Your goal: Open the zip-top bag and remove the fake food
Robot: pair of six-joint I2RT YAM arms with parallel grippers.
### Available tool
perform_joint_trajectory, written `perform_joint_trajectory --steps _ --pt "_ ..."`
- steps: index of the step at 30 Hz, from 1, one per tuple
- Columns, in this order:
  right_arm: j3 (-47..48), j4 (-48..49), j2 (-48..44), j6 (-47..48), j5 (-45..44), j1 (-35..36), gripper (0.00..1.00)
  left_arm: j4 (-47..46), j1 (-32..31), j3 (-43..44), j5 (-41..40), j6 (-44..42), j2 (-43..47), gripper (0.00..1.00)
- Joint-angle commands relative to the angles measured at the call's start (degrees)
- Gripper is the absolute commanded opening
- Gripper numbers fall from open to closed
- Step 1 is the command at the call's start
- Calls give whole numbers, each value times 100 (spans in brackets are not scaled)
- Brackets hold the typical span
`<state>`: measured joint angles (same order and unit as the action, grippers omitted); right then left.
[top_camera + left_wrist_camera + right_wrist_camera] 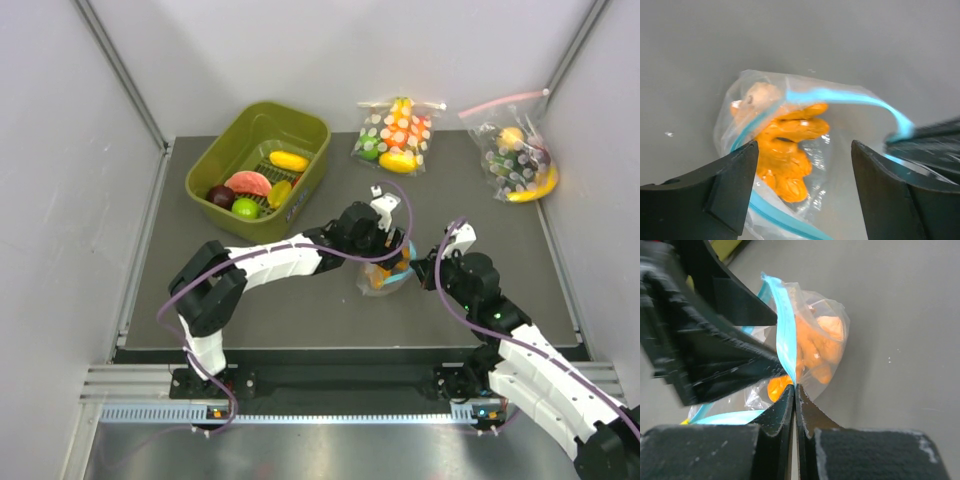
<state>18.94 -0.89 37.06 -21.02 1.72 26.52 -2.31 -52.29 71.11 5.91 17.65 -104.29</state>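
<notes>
We see the zip-top bag (385,275) just right of the middle of the dark matte mat (300,310). It is a small pouch of thin, crinkled clear film with a light-blue zip strip (785,325) along its mouth. Inside, the fake food (787,155) shows as lumpy, glossy orange pieces bunched together; we cannot make out any green fruit.

Our right gripper (795,392), at the bag's 3 o'clock side, is pinched fully together on the strip and holds the film up in a taut ridge. Our left gripper (802,170) reaches in from 10 o'clock and stands wide. Its smooth black fingers (730,185) sit at the pouch's open mouth, inside the loop of the strip; whether they touch the film we cannot tell.

At the mat's 11 o'clock stands an olive plastic bin (225,150) with rounded corners, holding toy pieces (250,190). A dotted bag (395,135) lies at 12 o'clock by the far edge, and a second dotted bag (520,155) at 2 o'clock. Bare mat lies open from 5 to 8 o'clock of the pouch, toward the near edge.
</notes>
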Motion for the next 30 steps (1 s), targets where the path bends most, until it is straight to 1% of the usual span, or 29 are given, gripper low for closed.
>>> perform_joint_trajectory --steps 1,2,5,8,10,12,15,17,20,22,26,30 --pt "136 106 -76 54 83 63 0 54 -70 289 -520 -235 -161 76" --pt "136 106 -76 54 92 63 0 107 -105 333 -738 -279 -205 76" --pt "119 106 -67 36 118 55 0 213 -228 517 -986 -402 -416 75" --pt "119 115 -67 19 154 55 0 213 -307 658 -1109 -464 -610 75" --pt "119 115 -67 19 162 55 0 415 -334 728 -1241 -508 -689 75" --pt "127 106 -76 36 154 55 0 476 -360 764 -1355 -561 -759 72" --pt "119 115 -85 36 154 55 0 573 -396 808 -1373 -631 -838 64" --pt "110 141 -41 36 171 55 0 661 -413 852 -1391 -657 -935 62" --pt "101 185 3 10 206 63 0 723 -440 896 -1409 -658 -1075 61" --pt "93 185 -6 18 206 55 0 740 -448 939 -1444 -658 -1137 63" --pt "110 150 -32 27 198 55 0 837 -448 1045 -1637 -684 -1278 66" --pt "110 124 -76 45 162 46 0 1012 -510 1089 -1927 -780 -1261 67"
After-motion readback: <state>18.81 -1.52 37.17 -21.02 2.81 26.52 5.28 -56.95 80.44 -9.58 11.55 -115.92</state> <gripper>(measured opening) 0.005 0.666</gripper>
